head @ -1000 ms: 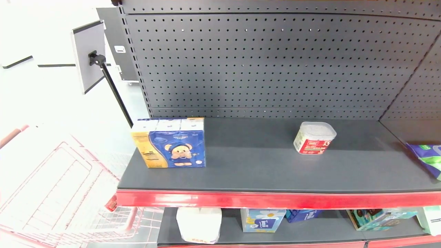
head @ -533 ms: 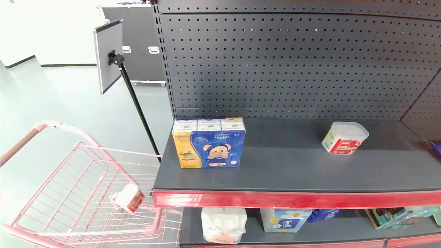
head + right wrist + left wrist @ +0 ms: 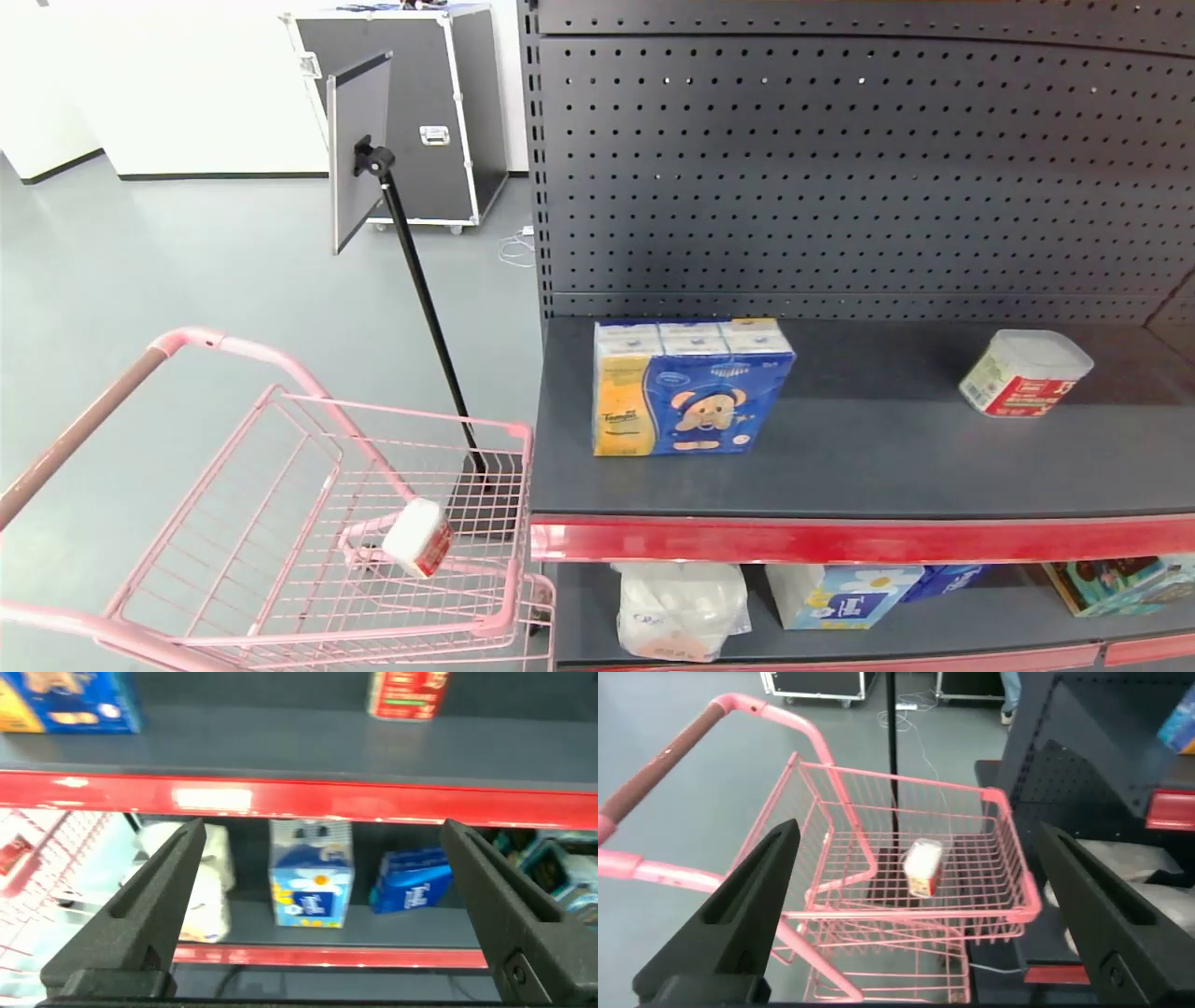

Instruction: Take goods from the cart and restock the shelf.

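A pink wire cart (image 3: pixel 280 369) stands left of the dark shelf (image 3: pixel 840 467). In the cart lies one small white tub with a red label (image 3: pixel 416 539). On the shelf a blue and yellow tissue pack (image 3: pixel 691 387) stands near the left end, and a second white and red tub (image 3: pixel 1025 371) sits far right. My left gripper (image 3: pixel 920 924) is open and points level toward the cart (image 3: pixel 663 758), with the tub (image 3: pixel 924 867) ahead of its fingers, well apart from them. My right gripper (image 3: pixel 322 915) is open in front of the shelf's red front edge (image 3: pixel 374 798).
A sign board on a black pole (image 3: pixel 359 149) stands behind the cart. A black flight case (image 3: pixel 439 112) is behind it. The lower shelf holds a white roll pack (image 3: pixel 680 607), a tissue box (image 3: pixel 311 882) and a blue pack (image 3: pixel 416 882).
The head camera has swung left: shelf and goods slide right in the picture, and the cart with its tub comes fully into view. The goods themselves have not moved.
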`<state>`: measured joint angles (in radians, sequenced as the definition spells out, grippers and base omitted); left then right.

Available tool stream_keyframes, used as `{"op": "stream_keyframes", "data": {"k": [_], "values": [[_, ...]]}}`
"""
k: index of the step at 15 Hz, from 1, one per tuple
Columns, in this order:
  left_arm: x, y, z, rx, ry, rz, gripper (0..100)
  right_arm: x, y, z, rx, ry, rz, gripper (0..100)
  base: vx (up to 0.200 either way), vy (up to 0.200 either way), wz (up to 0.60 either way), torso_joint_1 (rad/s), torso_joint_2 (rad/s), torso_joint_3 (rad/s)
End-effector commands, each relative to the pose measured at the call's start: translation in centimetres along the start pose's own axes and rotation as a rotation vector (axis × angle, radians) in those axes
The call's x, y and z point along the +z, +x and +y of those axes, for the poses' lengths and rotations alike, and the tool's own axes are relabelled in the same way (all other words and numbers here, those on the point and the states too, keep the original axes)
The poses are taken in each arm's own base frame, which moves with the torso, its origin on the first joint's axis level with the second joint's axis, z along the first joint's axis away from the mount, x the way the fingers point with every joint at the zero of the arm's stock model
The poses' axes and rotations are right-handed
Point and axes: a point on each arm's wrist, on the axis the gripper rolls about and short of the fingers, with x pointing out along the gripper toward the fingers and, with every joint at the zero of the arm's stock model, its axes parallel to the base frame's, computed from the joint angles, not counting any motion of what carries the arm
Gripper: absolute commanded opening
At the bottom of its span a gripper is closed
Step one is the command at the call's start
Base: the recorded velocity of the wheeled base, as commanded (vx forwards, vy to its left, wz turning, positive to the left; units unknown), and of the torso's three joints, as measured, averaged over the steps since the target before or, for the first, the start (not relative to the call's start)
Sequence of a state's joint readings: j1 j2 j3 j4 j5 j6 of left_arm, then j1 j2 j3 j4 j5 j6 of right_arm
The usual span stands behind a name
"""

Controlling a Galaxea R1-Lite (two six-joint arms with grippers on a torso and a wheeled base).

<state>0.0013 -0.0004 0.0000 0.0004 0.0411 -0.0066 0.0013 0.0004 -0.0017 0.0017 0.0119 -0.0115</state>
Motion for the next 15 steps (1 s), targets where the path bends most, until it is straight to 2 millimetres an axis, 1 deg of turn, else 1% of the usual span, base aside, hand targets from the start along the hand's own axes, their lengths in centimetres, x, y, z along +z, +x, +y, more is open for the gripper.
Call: {"op": "stream_keyframes", "data": {"k": [1,15], "values": [[-0.01,0.00,0.00,0.001,-0.001,0.002,100,0.00,0.01,0.00,0.001,-0.001,0.001,100,0.000,0.200,0.00,-0.002,0.00,0.002],[-0.01,0.00,0.00,0.001,-0.001,0.002,100,-0.04,0.02,0.00,0.001,-0.001,0.003,100,0.000,0.000,0.00,0.000,0.00,0.000]]}}
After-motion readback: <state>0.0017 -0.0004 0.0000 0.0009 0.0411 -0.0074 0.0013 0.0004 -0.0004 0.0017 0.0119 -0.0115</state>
